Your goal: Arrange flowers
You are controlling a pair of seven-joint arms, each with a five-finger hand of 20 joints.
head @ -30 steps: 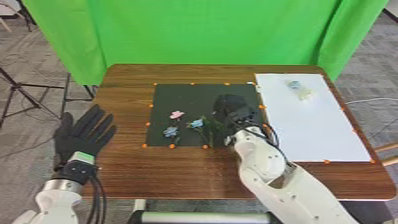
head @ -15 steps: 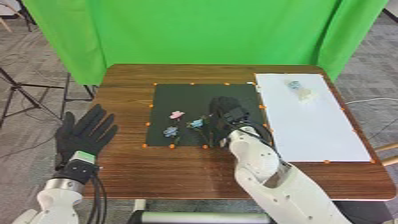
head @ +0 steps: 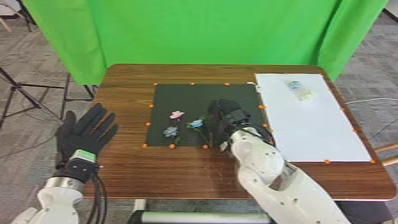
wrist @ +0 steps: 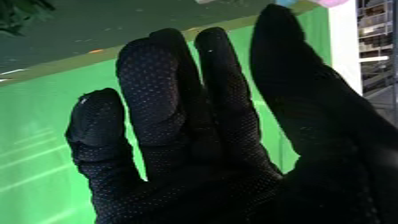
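White board [head: 315, 132] and dark mat [head: 204, 92] unmoved. Right hand [head: 229, 112] has shifted slightly left over the mat, toward the stems: fingers straight, thumb wide, nothing held. Left hand [head: 82, 135] static, spread. Pink flower [head: 176, 114] and blue flowers [head: 196, 123] unmoved on mat; judgement: grasp still to come.

The place looks like a robotics lab, with white arms [head: 302, 200] at five and seven o'clock, a green curtain [head: 213, 35] at twelve and a tripod [head: 19, 86] at nine.
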